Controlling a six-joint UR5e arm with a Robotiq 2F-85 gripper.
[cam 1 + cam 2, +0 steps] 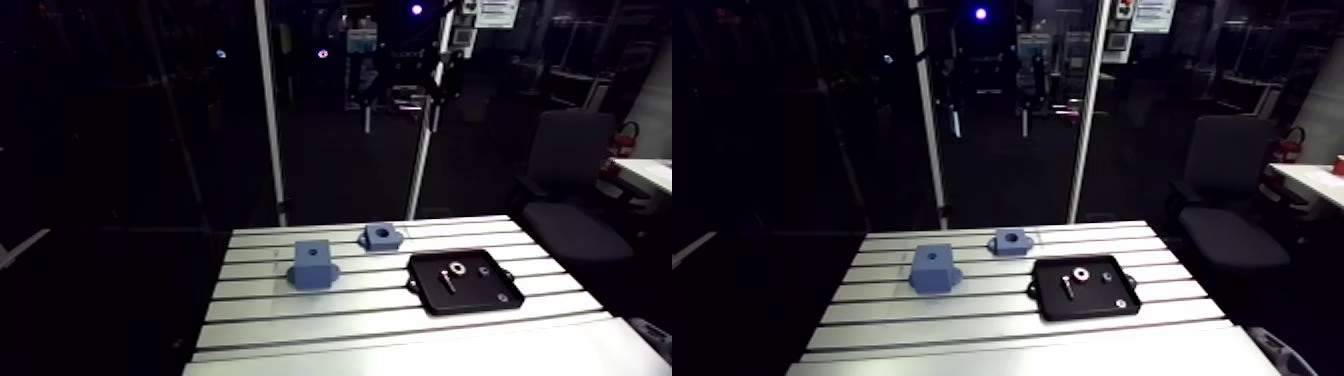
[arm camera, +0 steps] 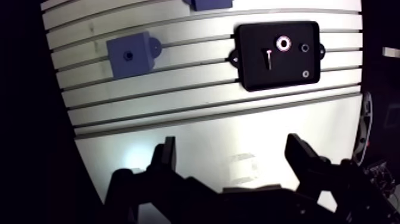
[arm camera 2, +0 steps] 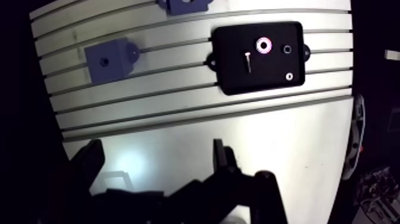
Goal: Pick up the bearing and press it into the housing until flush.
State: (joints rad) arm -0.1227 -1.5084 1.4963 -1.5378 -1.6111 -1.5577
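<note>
The bearing (image 2: 283,43), a small silver ring, lies in a black tray (image 2: 280,74) on the slotted table, seen in the arm view as bearing (image 1: 457,268) in tray (image 1: 470,297). A flat blue housing (image 1: 381,236) with a round bore sits behind the tray near the table's far edge. My gripper (image 2: 232,146) shows in the wrist view and the arm view. It hangs high over the smooth front strip of the table, well short of the tray, open with nothing between its fingers (image 2: 166,158).
A taller blue block (image 1: 311,263) with a small hole stands left of the tray. In the tray also lie a bolt (image 2: 269,58), a dark ring (image 2: 305,48) and a small washer (image 2: 306,74). An office chair (image 1: 575,190) stands off the table's far right corner.
</note>
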